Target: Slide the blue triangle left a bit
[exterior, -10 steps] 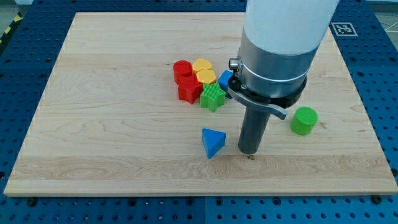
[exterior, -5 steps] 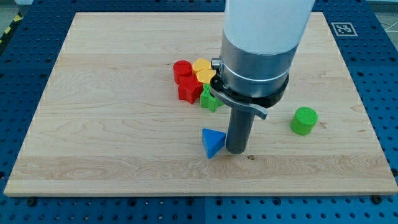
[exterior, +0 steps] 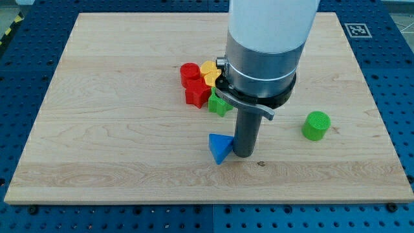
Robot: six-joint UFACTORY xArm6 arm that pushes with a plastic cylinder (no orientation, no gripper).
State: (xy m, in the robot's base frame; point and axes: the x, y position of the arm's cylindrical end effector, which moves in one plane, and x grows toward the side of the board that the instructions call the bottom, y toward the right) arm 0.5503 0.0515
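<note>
The tip (exterior: 244, 155) has been carried leftward across the lower centre of the frame over the last second and is now seen touching, or all but touching, the right side of the blue triangle (exterior: 219, 147), which has been nudged slightly left. No fingers are fitted, only a rod. By this judgement the push has just begun; the red (exterior: 193, 83), yellow (exterior: 209, 71) and green (exterior: 218, 103) cluster is left undisturbed above, and the green cylinder (exterior: 316, 125) at right.
</note>
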